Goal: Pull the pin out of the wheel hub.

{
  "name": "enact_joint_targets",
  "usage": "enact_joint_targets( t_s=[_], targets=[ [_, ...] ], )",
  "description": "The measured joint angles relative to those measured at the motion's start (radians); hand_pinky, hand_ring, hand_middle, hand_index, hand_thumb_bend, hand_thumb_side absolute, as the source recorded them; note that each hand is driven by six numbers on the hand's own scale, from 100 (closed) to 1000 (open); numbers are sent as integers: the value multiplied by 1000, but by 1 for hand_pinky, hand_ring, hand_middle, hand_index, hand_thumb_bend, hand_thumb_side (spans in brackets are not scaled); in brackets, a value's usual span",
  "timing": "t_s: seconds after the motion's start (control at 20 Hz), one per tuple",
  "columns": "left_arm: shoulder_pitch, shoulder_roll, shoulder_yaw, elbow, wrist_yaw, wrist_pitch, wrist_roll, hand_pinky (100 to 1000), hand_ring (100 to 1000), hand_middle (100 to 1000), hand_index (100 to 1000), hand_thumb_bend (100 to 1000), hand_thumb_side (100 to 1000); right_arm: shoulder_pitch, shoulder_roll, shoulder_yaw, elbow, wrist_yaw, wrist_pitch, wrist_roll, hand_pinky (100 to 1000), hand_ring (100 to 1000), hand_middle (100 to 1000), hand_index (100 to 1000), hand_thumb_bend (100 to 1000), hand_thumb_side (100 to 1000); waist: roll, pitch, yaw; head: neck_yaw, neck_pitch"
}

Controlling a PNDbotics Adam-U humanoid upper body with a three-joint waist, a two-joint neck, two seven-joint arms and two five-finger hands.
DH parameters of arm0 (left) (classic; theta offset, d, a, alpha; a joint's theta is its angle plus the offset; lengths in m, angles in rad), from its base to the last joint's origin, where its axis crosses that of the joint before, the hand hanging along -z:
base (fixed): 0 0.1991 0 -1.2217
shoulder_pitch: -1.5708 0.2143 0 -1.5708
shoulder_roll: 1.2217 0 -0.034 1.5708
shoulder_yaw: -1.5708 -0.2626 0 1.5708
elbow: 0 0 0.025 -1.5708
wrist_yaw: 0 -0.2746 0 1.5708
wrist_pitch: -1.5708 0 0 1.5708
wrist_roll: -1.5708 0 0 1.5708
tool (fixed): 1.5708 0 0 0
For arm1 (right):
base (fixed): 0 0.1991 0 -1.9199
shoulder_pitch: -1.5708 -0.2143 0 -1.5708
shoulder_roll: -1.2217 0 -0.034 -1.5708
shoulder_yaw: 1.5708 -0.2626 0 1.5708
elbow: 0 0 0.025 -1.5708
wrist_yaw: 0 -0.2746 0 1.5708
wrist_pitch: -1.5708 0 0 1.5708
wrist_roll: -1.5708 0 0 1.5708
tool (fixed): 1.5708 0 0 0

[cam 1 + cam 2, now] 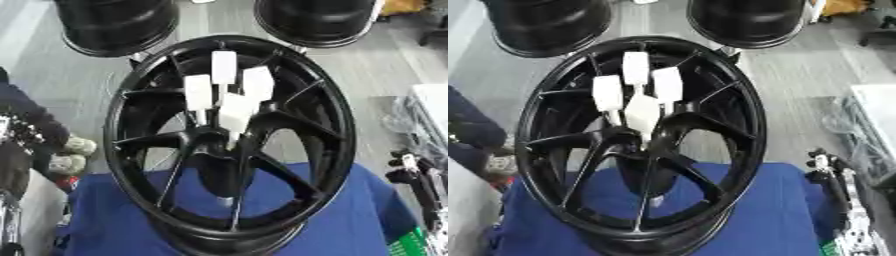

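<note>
A black spoked wheel (337, 125) lies flat on a blue cloth (359, 215), its face up. Several white pins with cube-shaped heads stick out of its hub (214, 142). The top one (224, 66) is highest, one (198, 92) is to its left, one (258, 82) to its right, and the nearest (236, 112) is in front. My right hand (826, 172) rests at the right edge, well clear of the wheel, with its dark fingers relaxed and holding nothing. My left hand shows at the left edge.
Two more black wheels (118, 25) (319, 20) lie on the grey floor behind. A person's dark leg (470, 125) and shoe (77, 147) are at the left. Clear plastic wrapping (420, 120) lies at the right, and a green item (411, 245) at the bottom right.
</note>
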Motion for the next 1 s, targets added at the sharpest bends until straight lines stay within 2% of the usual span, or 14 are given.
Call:
enact_joint_targets(
  t_s=[0.15,0.35,0.55,0.7,0.85,1.0],
  targets=[
    [-16,101,-13,-17,12,-41,5,730,631,594,677,390,660,1,0,0,0,0,0,0,594,547,584,718,100,891,4,-4,-1,-6,-1],
    [-53,332,-65,-39,23,-126,-8,736,660,628,718,423,545,8,-1,0,0,0,2,1,594,547,584,718,100,892,14,-12,-9,-14,-8],
    [-105,610,-180,-37,-22,-230,-81,741,684,671,769,500,485,9,-4,1,1,3,3,1,593,547,584,718,100,892,25,-20,-23,-13,-13],
    [-189,771,-295,-20,-89,-310,-161,742,694,688,782,567,448,10,-8,6,1,7,5,4,593,546,584,718,100,892,36,-28,-34,-7,-13],
    [-297,842,-411,6,-168,-372,-249,742,697,689,782,590,444,17,-16,10,2,10,6,7,593,546,584,717,100,892,47,-37,-39,-3,-12],
    [-408,840,-512,46,-237,-404,-324,744,682,699,792,629,477,18,-22,12,3,13,5,11,593,546,584,717,100,892,50,-41,-42,-3,-12]
  ],
)
